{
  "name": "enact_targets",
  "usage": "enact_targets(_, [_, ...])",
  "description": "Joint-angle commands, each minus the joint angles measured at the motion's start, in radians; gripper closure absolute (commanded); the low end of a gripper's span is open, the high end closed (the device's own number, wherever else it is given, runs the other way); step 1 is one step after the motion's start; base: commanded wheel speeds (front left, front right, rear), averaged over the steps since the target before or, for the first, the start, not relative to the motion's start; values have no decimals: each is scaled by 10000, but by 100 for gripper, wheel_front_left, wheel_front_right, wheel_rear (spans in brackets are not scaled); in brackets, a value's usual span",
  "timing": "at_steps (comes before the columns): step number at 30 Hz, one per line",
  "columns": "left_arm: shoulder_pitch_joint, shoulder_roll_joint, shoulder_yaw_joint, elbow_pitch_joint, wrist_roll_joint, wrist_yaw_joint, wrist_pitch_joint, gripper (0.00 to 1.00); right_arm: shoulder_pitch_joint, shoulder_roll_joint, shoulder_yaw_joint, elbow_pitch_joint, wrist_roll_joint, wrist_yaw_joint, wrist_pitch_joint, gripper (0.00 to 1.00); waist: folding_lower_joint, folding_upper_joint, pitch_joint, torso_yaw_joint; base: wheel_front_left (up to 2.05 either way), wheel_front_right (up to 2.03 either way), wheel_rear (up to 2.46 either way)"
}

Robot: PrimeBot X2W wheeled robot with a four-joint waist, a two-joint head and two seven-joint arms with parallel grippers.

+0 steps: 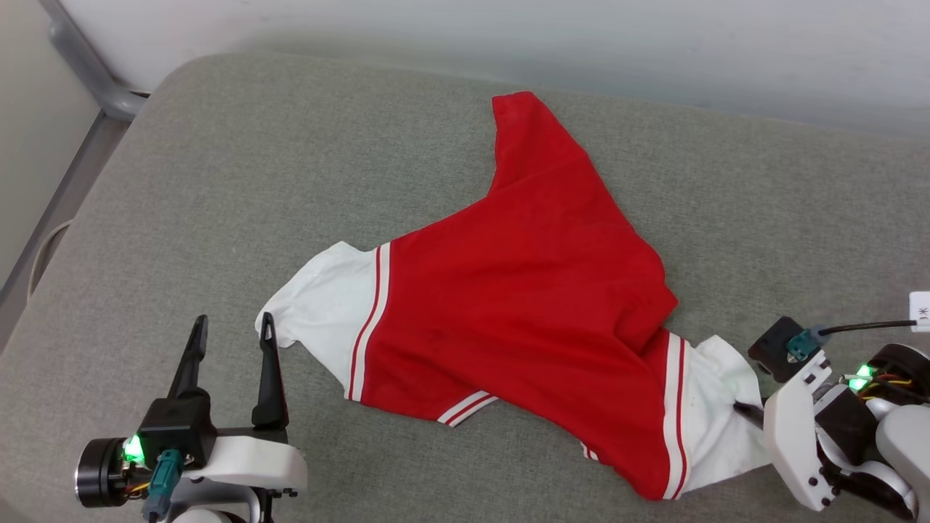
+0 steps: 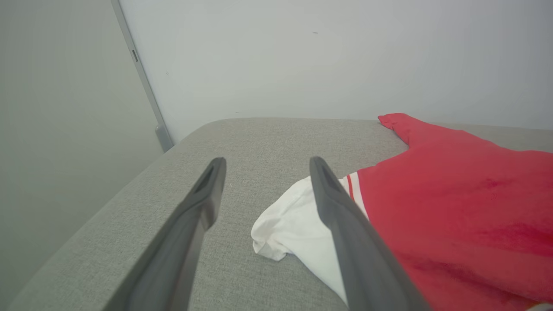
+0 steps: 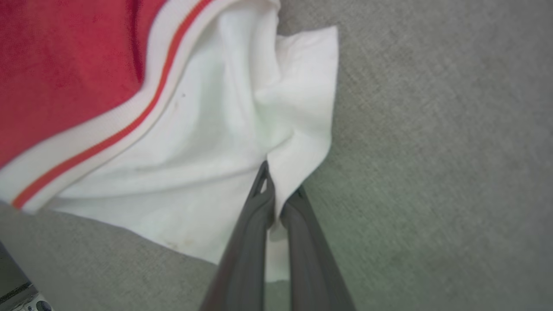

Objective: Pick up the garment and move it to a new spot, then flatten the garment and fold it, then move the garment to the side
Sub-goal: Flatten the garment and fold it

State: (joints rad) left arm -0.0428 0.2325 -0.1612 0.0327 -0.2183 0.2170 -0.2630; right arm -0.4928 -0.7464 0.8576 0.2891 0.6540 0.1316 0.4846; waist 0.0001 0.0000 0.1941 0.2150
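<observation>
clamping right pincer [image 3: 278, 190] on edge of white sleeve of garment [image 3: 194, 142], cloth bunched between closed fingers. right arm low, reaching in from right side, fingers pointing steeply down at grey cushion [image 1: 218, 181]. left pincer [image 1: 232, 323] released, jaws spread wide, fingers pointing forward, tips just beside other white sleeve, gripping nothing. garment lies rumpled and skewed across middle of cushion, one red corner stretching toward far wall. judgement: first step barely begun. grasp made, lift and move not yet done; flattening, folding, moving aside all left.
</observation>
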Motion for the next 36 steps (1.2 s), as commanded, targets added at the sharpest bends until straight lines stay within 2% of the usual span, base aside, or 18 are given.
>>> enact_targets(1, [162, -111, 163, 23, 153, -127, -25, 0, -180, -89, -139, 195, 117, -19, -166, 100, -1, 0, -93, -120, 0, 0, 0])
enact_targets(7, [197, -379, 494, 81, 472, -495, -25, 0, -436, -714, -944, 640, 316, -17, -357, 100, -1, 0, -186, -203, 0, 0, 0])
enact_targets(14, [165, -617, 715, 136, 748, -794, -25, 0, -624, -1093, -1747, 1445, 444, -17, -245, 100, -1, 0, -68, -112, 0, 0, 0])
enact_targets(19, [-68, -814, 885, 135, 926, -992, -25, 0, -970, -816, -1867, 2344, 215, -17, -208, 100, -1, 0, 221, 9, 0, 0, 0])
enact_targets(28, [-257, -1072, 1141, 337, 1192, -1255, -25, 0, -1398, 397, -1491, 4054, 188, -11, -632, 100, -1, 0, 409, 17, 0, 0, 0])
enact_targets(29, [-245, -1067, 1212, 380, 1203, -1273, -25, 0, -1422, 505, -1492, 4161, 212, -10, -775, 75, -1, 0, 357, -31, 0, 0, 0])
enact_targets(30, [-223, -1062, 1258, 429, 1218, -1298, -25, 0, -1433, 557, -1489, 4221, 213, -8, -969, 1, -1, 0, 295, -76, 0, 0, 0])
enact_targets(36, [-4, -992, 1572, 566, 1242, -1547, -25, 0, -1287, 601, -1977, 4166, 87, -17, -3001, 0, -1, 0, -181, -477, 0, 0, 0])
